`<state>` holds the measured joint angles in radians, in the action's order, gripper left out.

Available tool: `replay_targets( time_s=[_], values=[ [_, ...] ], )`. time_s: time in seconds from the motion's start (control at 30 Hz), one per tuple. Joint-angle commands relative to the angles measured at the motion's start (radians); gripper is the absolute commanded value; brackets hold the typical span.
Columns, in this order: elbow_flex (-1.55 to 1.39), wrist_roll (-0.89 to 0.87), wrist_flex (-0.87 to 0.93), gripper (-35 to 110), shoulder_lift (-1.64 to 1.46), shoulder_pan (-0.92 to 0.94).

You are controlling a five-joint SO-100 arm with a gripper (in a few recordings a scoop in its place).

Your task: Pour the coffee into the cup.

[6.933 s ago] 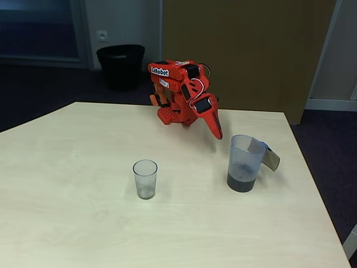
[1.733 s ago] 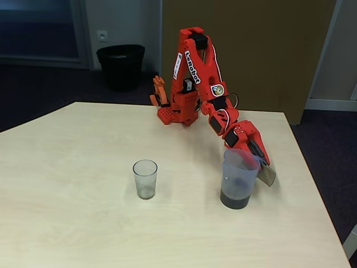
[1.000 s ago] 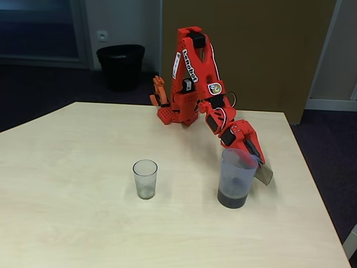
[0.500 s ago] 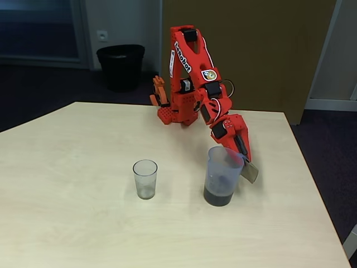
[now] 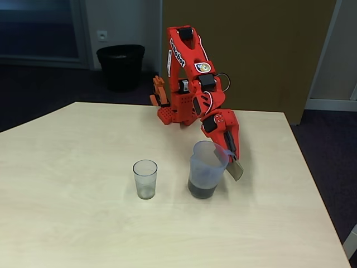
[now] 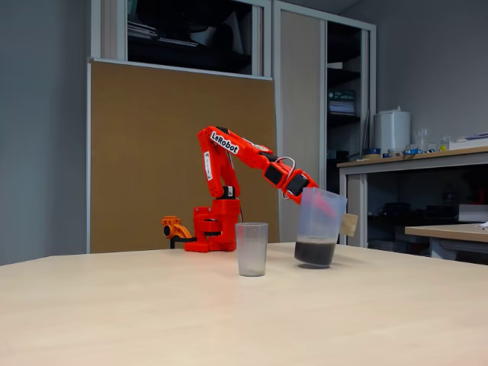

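Jug [image 5: 207, 169] transport is under way: the gripper [image 5: 228, 149] is clamped on the jug's handle, both fingers outside the wall, and the jug hangs upright or nearly so. In a fixed view the jug [image 6: 318, 228] appears to ride just clear of the table [image 6: 229, 320], with a shadow patch beneath its base. The coffee [image 5: 202, 189] sits as a dark layer in the bottom of the jug, well below the rim.

The cup [image 5: 145, 178] stands upright and empty on the table [image 5: 67, 212], to the left of the jug in the view from the front. The controlling relation is this lateral gap: cup and jug are near but apart, and the jug's spout side faces roughly toward the cup while the handle [image 5: 235, 170] points away to the right. The jug's rim stands higher than the cup's rim, which favours a tilt toward the left once the gap is closed.

Compared with half a second earlier, the jug has shifted left toward the cup, and the arm has swung with it. The cup has not moved. The grip position on the jug appears unchanged.
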<state>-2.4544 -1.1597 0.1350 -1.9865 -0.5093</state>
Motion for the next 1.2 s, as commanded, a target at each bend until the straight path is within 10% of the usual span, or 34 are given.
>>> replay_targets(
  time_s=[0.0,1.17],
  values=[
    [0.051,0.008,0.021,0,-0.078,-0.008],
    [-0.097,-0.362,-0.169,0,-0.336,0.133]
  ],
)
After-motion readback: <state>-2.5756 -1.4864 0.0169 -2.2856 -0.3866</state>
